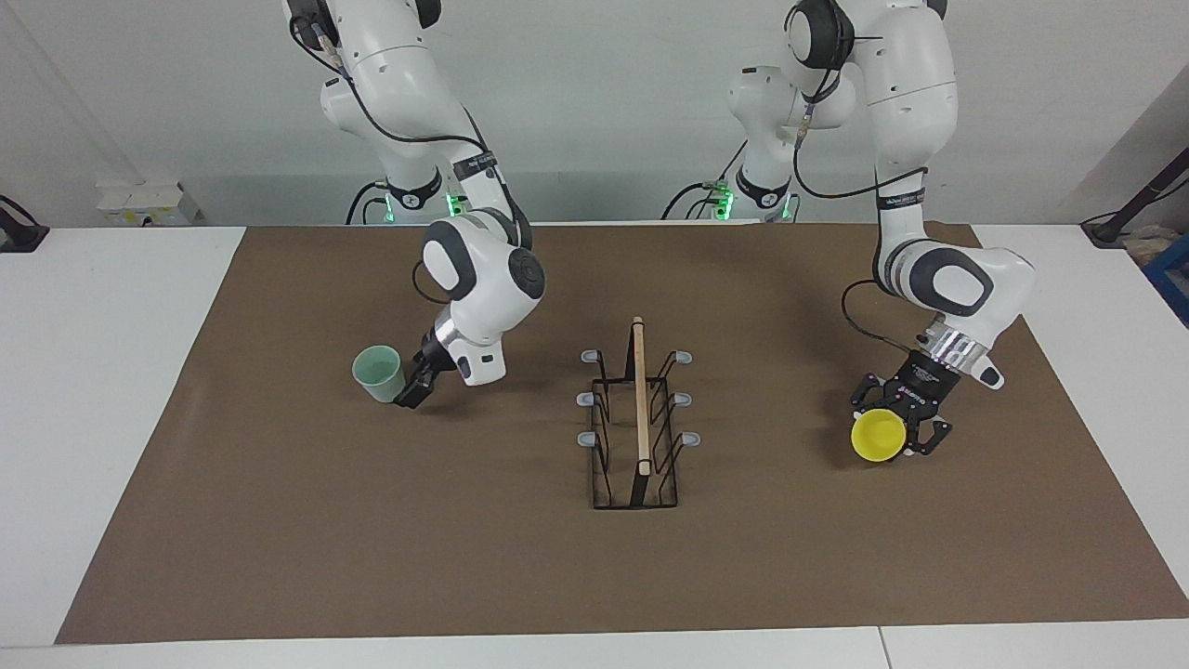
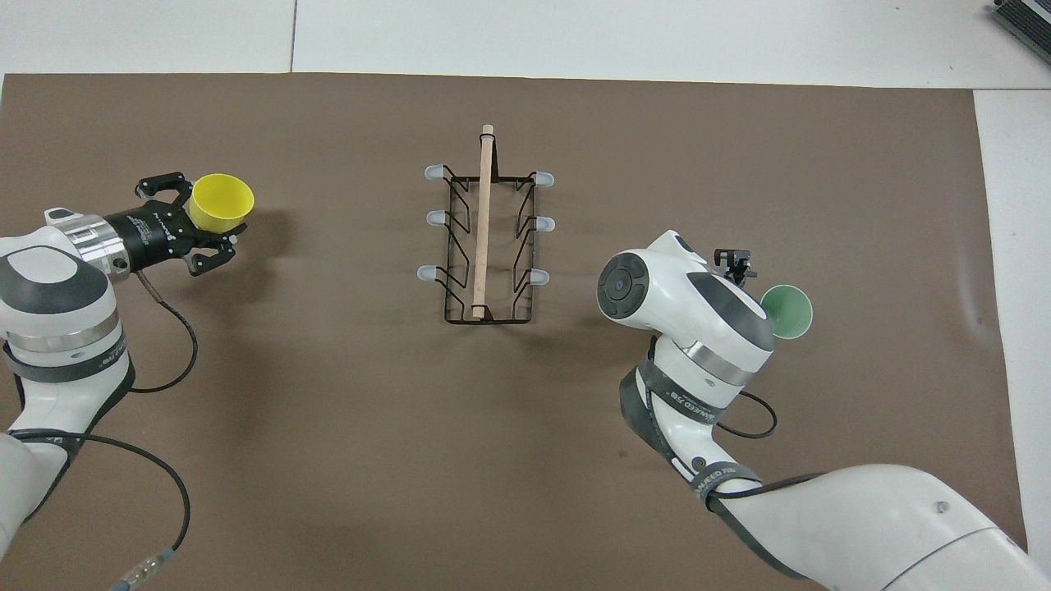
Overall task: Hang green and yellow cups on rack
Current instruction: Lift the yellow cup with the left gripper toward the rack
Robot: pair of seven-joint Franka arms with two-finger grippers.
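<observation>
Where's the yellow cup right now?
The yellow cup is at the left arm's end of the table, level with the rack, tilted, mouth up, in the left gripper, whose fingers are shut on it.

Left gripper [image 2: 215, 222] clamps the yellow cup [image 2: 222, 202]; right gripper [image 2: 736, 265] sits beside the green cup [image 2: 788, 312], rack [image 2: 486, 246] between them.

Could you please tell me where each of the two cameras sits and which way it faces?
Facing view: high across the table, looking at the robots; both arms show whole, bases at top.
Overhead view: above the robots' end, looking steeply down; arms enter from below.
Shared: rack, yellow cup in the left gripper, green cup at the right gripper.
</observation>
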